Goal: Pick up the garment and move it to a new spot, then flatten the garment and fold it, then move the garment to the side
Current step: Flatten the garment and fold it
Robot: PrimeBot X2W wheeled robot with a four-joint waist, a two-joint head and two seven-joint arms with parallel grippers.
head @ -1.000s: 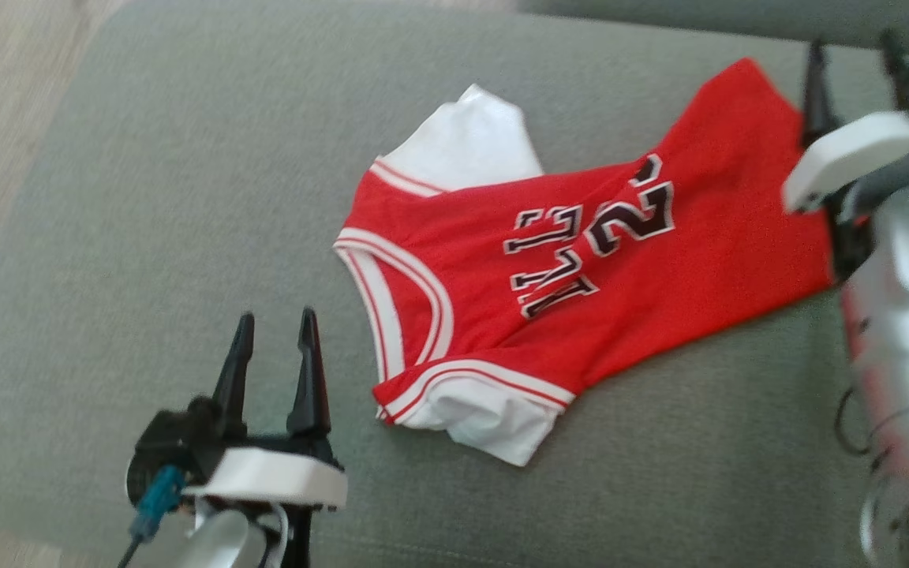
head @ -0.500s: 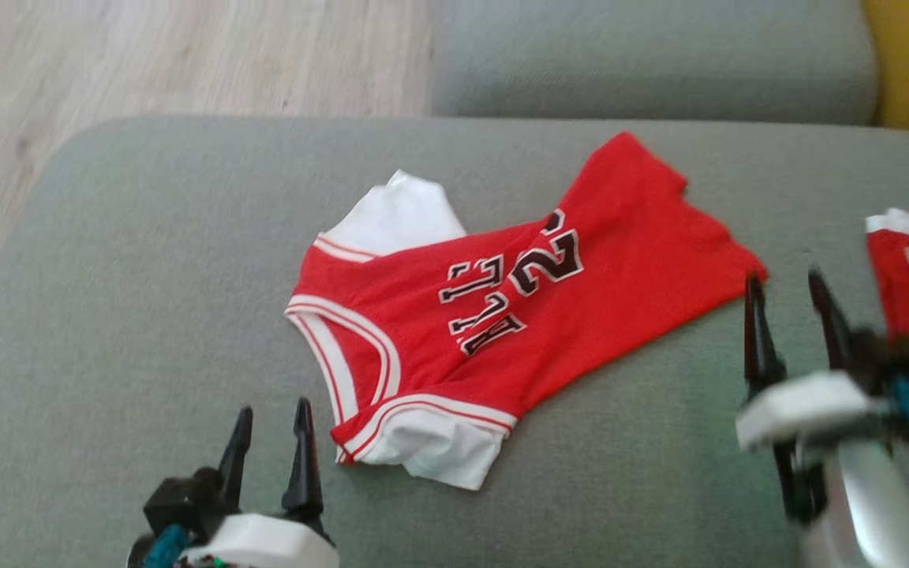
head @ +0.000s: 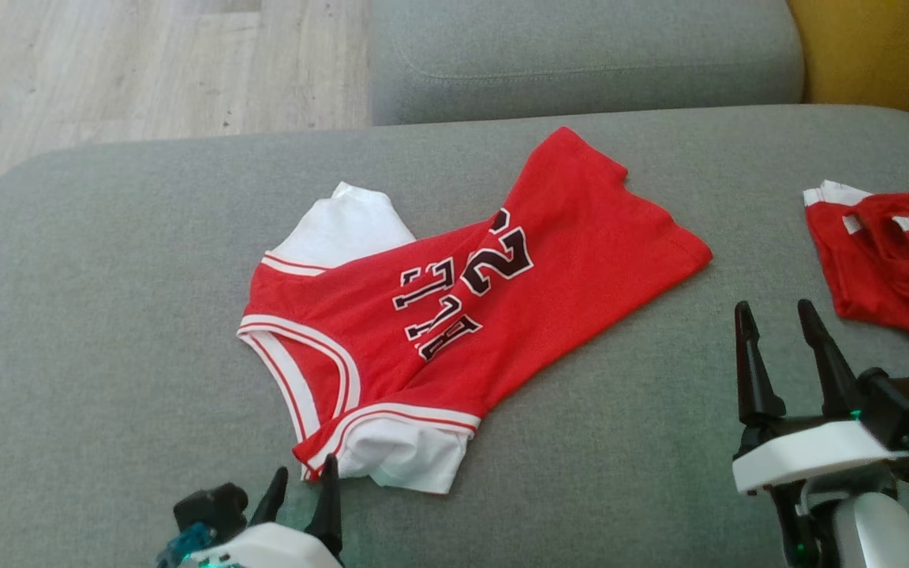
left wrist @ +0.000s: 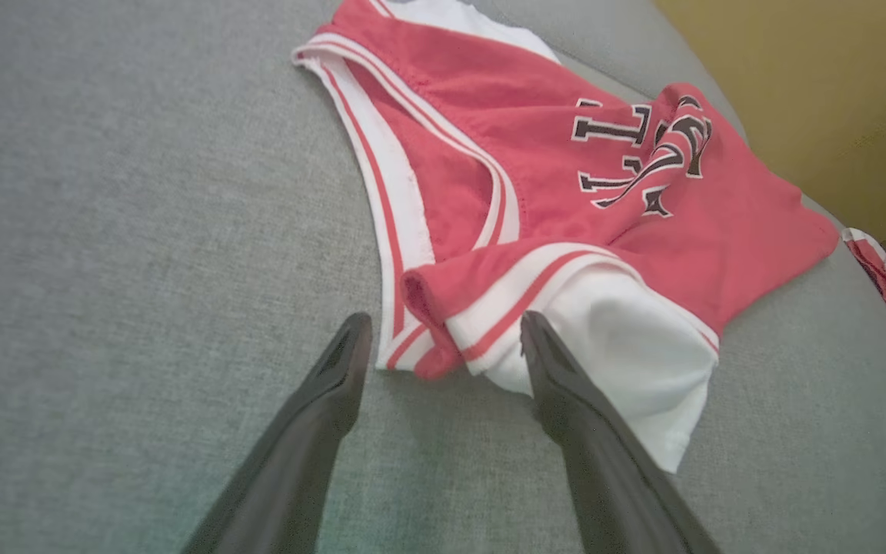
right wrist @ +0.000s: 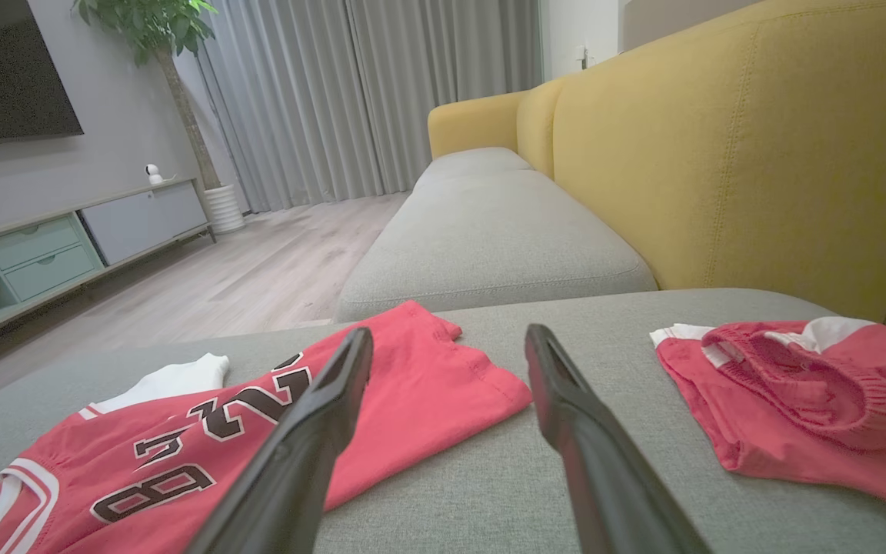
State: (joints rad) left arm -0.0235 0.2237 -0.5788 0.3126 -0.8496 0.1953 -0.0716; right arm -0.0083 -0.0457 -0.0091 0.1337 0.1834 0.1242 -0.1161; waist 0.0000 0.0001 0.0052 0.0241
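Note:
The garment [head: 549,237] is a red jersey with white trim, white sleeves and dark lettering, lying partly folded on the grey sofa cushion [head: 107,315]. My left gripper [head: 304,469] is open at the bottom edge of the head view, just short of the near white sleeve. In the left wrist view its fingertips [left wrist: 444,323] straddle the striped corner of the garment [left wrist: 558,146], holding nothing. My right gripper [head: 772,306] stands open and empty at the lower right, apart from the hem. The right wrist view looks between its fingers [right wrist: 449,332] at the garment [right wrist: 412,392].
Crumpled red shorts [head: 888,260] lie on the cushion at the far right, also in the right wrist view [right wrist: 797,392]. A second grey cushion [head: 581,55] and the yellow sofa back [head: 880,55] lie beyond. Wooden floor [head: 107,71] lies past the cushion's far left edge.
The head camera has tilted up, shifting the whole picture. My right gripper has drawn back from the garment's hem to the lower right. The left gripper now sits closer to the near sleeve.

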